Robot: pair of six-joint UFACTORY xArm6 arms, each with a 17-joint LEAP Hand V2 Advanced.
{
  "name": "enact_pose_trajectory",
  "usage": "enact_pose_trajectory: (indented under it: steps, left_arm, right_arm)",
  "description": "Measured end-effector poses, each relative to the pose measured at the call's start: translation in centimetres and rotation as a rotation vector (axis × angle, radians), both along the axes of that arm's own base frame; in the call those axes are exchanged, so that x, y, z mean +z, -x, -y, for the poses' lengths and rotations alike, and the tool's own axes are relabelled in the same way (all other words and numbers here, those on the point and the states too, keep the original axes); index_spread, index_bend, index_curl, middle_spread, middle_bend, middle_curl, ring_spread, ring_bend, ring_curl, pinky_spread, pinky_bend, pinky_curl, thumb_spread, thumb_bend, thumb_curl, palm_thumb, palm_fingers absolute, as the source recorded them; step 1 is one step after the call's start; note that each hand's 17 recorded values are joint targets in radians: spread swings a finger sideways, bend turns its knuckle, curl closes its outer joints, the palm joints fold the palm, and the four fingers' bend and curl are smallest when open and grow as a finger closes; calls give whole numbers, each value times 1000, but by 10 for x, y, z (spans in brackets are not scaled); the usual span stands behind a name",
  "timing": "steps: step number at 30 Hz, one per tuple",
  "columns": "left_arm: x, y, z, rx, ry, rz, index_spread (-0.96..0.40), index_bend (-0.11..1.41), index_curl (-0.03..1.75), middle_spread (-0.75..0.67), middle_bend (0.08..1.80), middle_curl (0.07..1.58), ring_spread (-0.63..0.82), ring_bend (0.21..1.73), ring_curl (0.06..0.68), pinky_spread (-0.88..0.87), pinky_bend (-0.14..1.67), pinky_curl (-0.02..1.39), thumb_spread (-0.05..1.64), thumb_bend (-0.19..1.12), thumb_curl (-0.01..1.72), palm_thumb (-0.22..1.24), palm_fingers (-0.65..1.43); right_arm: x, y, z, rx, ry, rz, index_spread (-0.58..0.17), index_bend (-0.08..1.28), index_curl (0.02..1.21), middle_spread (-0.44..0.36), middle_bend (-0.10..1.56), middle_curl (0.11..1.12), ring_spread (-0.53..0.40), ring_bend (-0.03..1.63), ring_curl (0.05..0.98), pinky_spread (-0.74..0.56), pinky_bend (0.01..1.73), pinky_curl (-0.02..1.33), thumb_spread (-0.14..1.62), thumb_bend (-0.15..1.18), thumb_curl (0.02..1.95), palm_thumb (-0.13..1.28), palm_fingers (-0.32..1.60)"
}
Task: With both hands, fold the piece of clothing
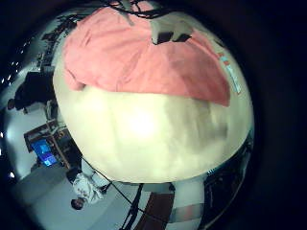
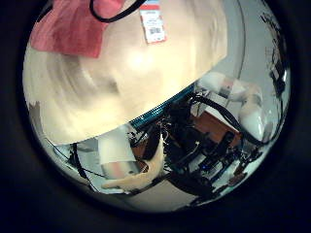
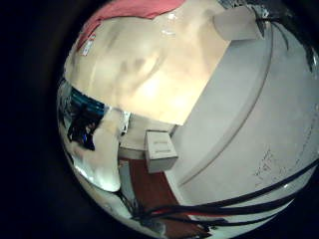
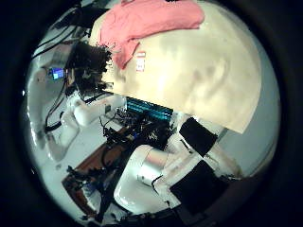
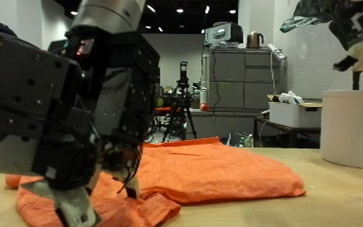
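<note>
An orange piece of clothing [image 5: 194, 170] lies crumpled and partly spread on the light wooden table [image 5: 314, 203]. A white tag [image 2: 151, 21] lies on the table beside it. My left hand [image 5: 68, 123] hangs low over the cloth's near end with its fingers [image 5: 71, 203] pointing down, relaxed, and holding nothing. My right hand [image 5: 352, 28] is high above the table, away from the cloth, fingers loose and empty. The palm views show the clothing [image 1: 134, 57] [image 4: 142, 28] from above, lying flat on the table.
A white cylinder [image 5: 354, 128] stands on the table on the right hand's side. Behind the table are a grey cabinet [image 5: 238, 90] and an open box [image 5: 292, 112]. Bare tabletop lies between the cloth and the cylinder.
</note>
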State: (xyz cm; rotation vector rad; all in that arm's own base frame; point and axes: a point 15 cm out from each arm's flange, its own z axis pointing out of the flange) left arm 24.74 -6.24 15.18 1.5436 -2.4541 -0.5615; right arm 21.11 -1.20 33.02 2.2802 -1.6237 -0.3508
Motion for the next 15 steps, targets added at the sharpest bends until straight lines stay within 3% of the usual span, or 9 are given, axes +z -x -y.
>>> enact_pose_trajectory:
  steps: [6,10,12,15]
  left_arm:
    - [-17,-8,-6,13,-45,2,198,194,279,358,186,302,560,401,219,494,269,320,900,-25,321,262,-2]
    - [-22,-12,-13,21,-80,16,177,215,311,245,242,321,539,374,203,469,205,297,926,-12,327,324,148]
    - [-22,-13,-14,31,-92,21,112,296,348,113,417,373,472,339,189,423,121,260,959,24,342,428,361]
    - [-22,-13,-15,58,-108,21,-11,433,421,-72,759,477,247,359,181,257,102,197,993,62,367,578,637]
  right_arm:
    - [-1,-1,0,2,0,2,-254,196,356,191,174,260,257,194,253,367,249,313,1162,-16,299,739,124]
    - [-1,-2,-1,5,-2,4,-250,193,357,200,176,262,245,197,252,367,238,312,1163,-17,298,739,134]
    - [-2,-2,-1,6,-3,3,-244,206,363,206,175,262,243,194,251,367,226,310,1163,-17,298,739,143]
    - [-3,-2,-1,12,-2,-6,-243,219,369,211,170,257,242,195,249,367,215,309,1164,-17,298,739,155]
